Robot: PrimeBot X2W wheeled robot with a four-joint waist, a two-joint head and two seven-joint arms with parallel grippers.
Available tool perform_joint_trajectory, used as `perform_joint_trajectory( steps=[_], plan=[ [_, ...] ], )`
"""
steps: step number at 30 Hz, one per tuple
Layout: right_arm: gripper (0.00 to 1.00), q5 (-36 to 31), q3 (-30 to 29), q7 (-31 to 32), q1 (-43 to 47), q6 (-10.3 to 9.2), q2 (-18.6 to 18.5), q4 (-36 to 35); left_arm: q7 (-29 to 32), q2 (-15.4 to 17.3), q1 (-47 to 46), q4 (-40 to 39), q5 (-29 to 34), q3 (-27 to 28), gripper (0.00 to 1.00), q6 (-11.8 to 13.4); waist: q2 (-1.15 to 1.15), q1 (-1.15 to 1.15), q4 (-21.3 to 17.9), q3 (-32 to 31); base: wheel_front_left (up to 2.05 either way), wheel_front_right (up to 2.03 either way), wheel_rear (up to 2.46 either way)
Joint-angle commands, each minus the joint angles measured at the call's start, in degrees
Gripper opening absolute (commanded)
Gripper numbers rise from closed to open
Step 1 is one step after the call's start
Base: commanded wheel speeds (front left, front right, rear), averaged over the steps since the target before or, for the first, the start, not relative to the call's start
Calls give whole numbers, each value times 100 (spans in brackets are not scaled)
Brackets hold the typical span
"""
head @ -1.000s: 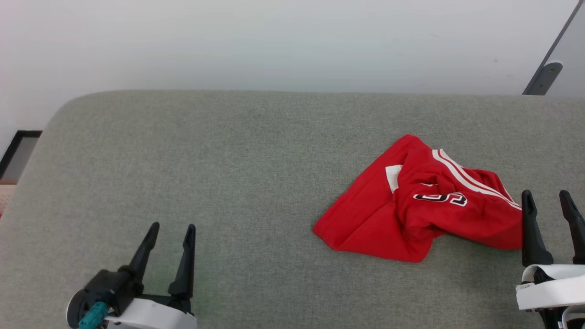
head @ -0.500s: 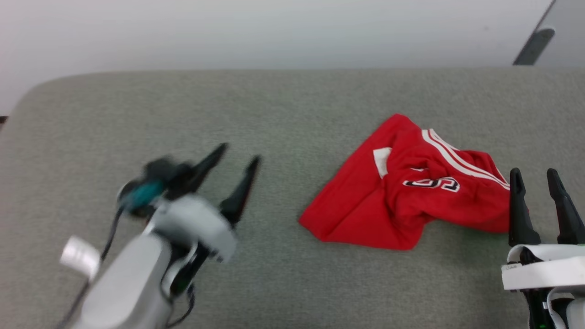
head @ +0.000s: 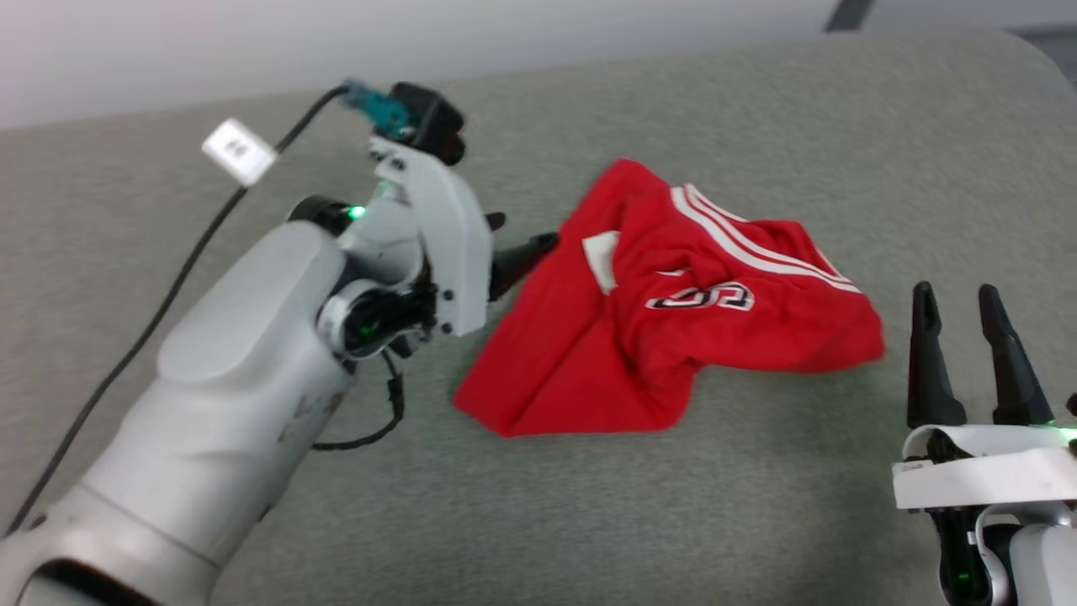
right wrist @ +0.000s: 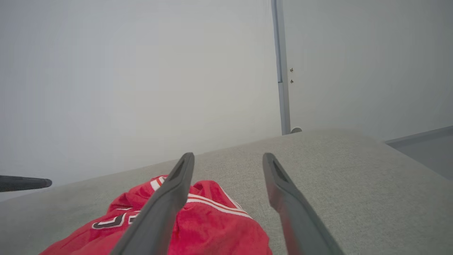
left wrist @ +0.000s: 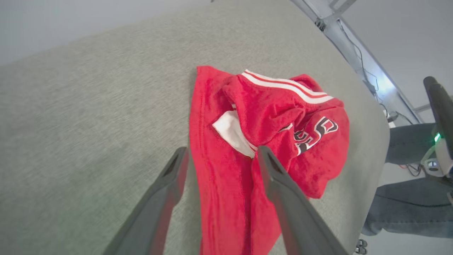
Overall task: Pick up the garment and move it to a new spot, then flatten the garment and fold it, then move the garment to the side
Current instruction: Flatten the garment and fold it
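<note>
Wide open and empty, the left gripper (left wrist: 223, 150) is hovering over the crumpled red jersey (head: 665, 337), the right gripper (head: 955, 295) idling likewise; a shallow pinch risks catching one slipping layer.

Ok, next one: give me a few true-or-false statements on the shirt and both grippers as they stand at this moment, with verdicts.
1. The garment lies bunched on the grey cushion. True.
2. The left gripper is shut on the garment. False: its fingers stand apart, one on each side of the garment's near edge, with no cloth pinched.
3. The right gripper is open and holds nothing. True.
4. The garment is spread flat with both sleeves laid out. False: it is crumpled, with folds lying over one another.
5. A person's legs in jeans show beyond the cushion's edge in the left wrist view. True.
</note>
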Motion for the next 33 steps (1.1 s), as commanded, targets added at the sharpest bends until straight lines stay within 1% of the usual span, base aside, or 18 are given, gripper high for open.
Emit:
perform_joint_trajectory(
  steps=[1, 5, 11, 13, 22, 27, 33],
  plan=[
    [100, 24, 46, -4, -92, -8, 42, -5, 136, -52, -190, 137, -123, -196, 100, 10, 0, 0, -452, 345, 0, 0, 0],
    [100, 50, 62, -4, -153, -8, 111, -16, 325, -57, -472, 378, -318, -549, 100, 10, 0, 0, -640, 442, 0, 0, 0],
    [100, 75, 79, -4, -205, -8, 163, -6, 320, 6, -680, 596, -557, -860, 100, 10, 0, 0, -785, 524, 0, 0, 0],
    [100, 83, 110, -4, -256, -8, 182, -18, 281, 34, -821, 744, -611, -1042, 100, 10, 0, 0, -841, 585, 0, 0, 0],
    [100, 129, 212, -4, -376, -8, 225, -6, 36, 80, -1166, 1183, -757, -1402, 100, 10, 0, 0, -969, 697, 0, 0, 0],
    [100, 128, 188, -4, -345, -8, 243, -23, -80, 60, -1266, 1224, -897, -1646, 100, 9, 0, 0, -994, 736, 0, 0, 0],
    [100, 147, 212, -4, -388, -8, 254, -28, -254, 116, -1357, 1295, -1002, -1936, 100, 9, 0, 0, -1021, 780, 0, 0, 0]
  ],
)
